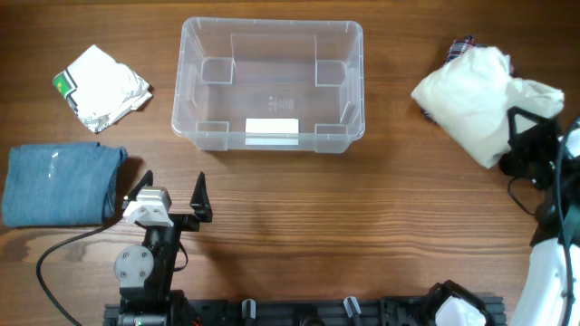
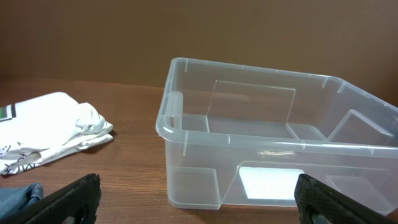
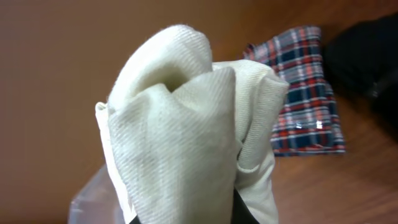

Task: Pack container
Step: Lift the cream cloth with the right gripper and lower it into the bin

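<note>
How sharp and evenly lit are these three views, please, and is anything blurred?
Overhead: sharp, evenly lit, faint glare on the container rim. Left wrist: container crisp, own fingers dark and blurred at the bottom corners. Right wrist: cream cloth fills the frame in focus; plaid cloth behind is soft.

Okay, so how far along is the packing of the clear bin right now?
Nothing looks packed yet: the container is empty. In hand: the right gripper appears shut on the cream cloth at the table's right side. Left to do: that cloth, the plaid cloth by it, the white crumpled garment and the folded blue cloth all lie outside. The left gripper is open, holding nothing.
</note>
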Tool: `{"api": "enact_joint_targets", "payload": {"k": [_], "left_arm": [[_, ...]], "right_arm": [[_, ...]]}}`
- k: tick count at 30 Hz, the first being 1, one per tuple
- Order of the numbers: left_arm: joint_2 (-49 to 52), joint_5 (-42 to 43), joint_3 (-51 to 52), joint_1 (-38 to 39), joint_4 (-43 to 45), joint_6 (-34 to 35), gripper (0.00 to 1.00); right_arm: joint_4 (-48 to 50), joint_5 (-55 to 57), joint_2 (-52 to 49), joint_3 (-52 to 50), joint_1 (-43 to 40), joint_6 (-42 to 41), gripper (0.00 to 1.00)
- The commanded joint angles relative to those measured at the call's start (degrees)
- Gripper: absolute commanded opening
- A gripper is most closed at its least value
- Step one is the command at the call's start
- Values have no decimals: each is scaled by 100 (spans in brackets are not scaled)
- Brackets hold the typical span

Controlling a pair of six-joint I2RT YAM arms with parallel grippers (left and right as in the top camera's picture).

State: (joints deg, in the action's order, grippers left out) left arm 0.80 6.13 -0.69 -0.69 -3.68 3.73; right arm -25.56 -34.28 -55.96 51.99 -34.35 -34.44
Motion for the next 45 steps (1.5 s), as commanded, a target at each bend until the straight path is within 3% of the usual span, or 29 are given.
{"api": "enact_joint_targets", "payload": {"k": [1,3,5,10,12,15,17,19,22,24,31,32,36,38,41,42,45], "left_arm": [[-42,70,35,33,-15,15,100],[-42,68,35,33,-15,15,100],[-42,70,35,33,-15,17,100],[-42,68,35,33,-15,15,100],[-42,68,35,33,-15,15,100],[-42,68,35,33,-15,17,100],[-42,68,35,33,-15,15,100],[-42,70,35,33,-15,15,100],[-42,68,35,33,-15,17,100],[-42,68,35,33,-15,15,100],[-42,68,35,33,-15,15,100],[-42,70,35,33,-15,15,100],[-42,70,35,33,-15,15,100],[-42,68,35,33,-15,15,100],[-42,70,35,33,-15,15,100],[-42,68,35,33,-15,15,100],[-42,70,35,33,-15,15,100]], "right_arm": [[562,-199,286,170,337,-2057,4],[970,13,251,170,901,-2861,4],[1355,605,155,170,1797,-3163,4],[2494,3051,-481,170,4581,-3246,4],[2787,3851,-839,170,5307,-3324,4],[3491,5449,-1923,251,6614,-3250,4],[3644,6255,-2695,627,7213,-2640,4],[3814,6837,-3067,929,7547,-2011,4],[4148,7595,-3602,1687,8061,-199,4],[4345,7772,-3764,1947,8172,494,4],[4409,7626,-4183,2203,8286,1757,4],[4234,7637,-4199,2203,8408,1445,4],[3810,7689,-4203,2205,8629,-1211,5],[3757,7685,-4258,2205,8625,-1716,4],[3661,7991,-4406,2205,8625,-1504,4],[3814,8000,-4494,2205,8612,-1003,4],[4723,7962,-4671,2205,8548,1851,4]]}}
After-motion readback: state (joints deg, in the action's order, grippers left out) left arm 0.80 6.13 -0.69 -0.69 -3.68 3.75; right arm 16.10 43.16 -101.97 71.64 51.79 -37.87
